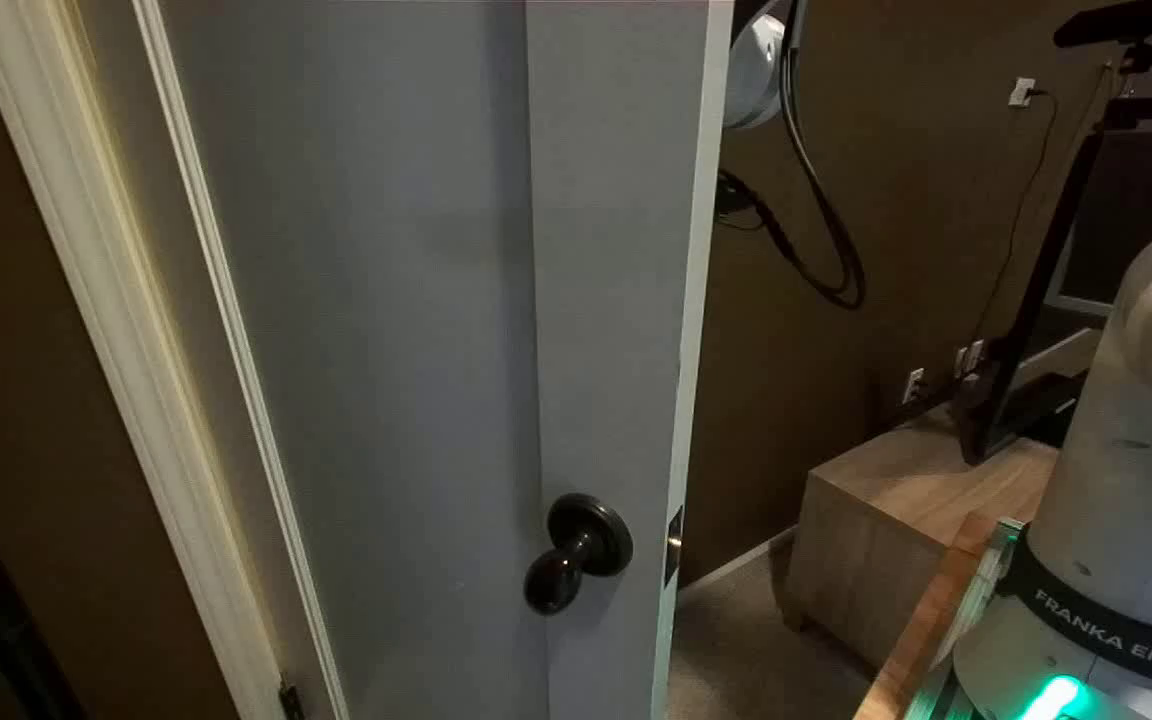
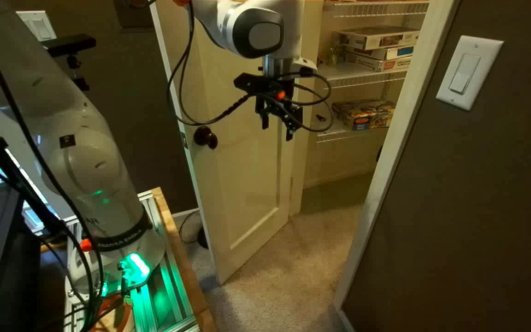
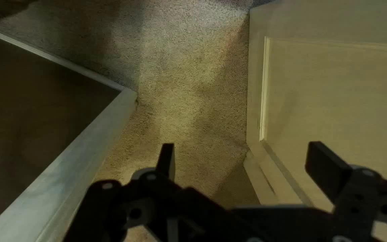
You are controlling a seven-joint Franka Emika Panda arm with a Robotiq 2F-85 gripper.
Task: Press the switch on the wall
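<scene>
Switch [image 2: 465, 74] on wall [image 2: 468, 207]: exterior view; spread claw [image 3: 241, 149]: wrist view.

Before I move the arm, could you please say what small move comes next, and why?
I'd probably ease the gripper toward the white wall switch by the door frame, since its open fingers hold nothing and hang apart from that switch.

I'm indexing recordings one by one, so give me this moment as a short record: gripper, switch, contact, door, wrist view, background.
gripper: open, holding nothing
switch: white rocker plate on the brown wall, beside the door frame
switch position: on or off, cannot tell
contact: none; gripper and switch stand apart
door: standing open, dark knob
wrist view: carpet between door frame and door; switch not shown
background: shelves with boxes
</scene>
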